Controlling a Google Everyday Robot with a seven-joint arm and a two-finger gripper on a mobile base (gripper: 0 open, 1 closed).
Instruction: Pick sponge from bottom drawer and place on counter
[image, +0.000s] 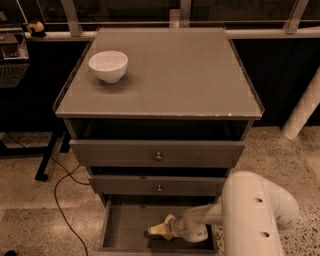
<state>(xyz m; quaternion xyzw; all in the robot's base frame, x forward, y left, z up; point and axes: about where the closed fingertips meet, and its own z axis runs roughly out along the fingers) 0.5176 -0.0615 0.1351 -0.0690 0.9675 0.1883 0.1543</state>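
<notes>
The bottom drawer (125, 225) is pulled out at the foot of the cabinet and shows a flat grey floor. My gripper (159, 229) reaches into it from the right, low over the floor near the drawer's middle, its cream-yellow tip pointing left. The white arm (255, 210) comes in from the lower right. I cannot make out the sponge apart from the gripper's yellow tip, so it is hidden or merged with it. The counter (170, 70) is the broad grey top of the cabinet, with a thin clear raised rim.
A white bowl (108, 65) stands on the counter's back left. Two knobbed drawers (158, 156) above the bottom one are partly pulled out and overhang it. A black cable (62, 200) lies on the floor at left. A white pillar (302, 110) stands at right.
</notes>
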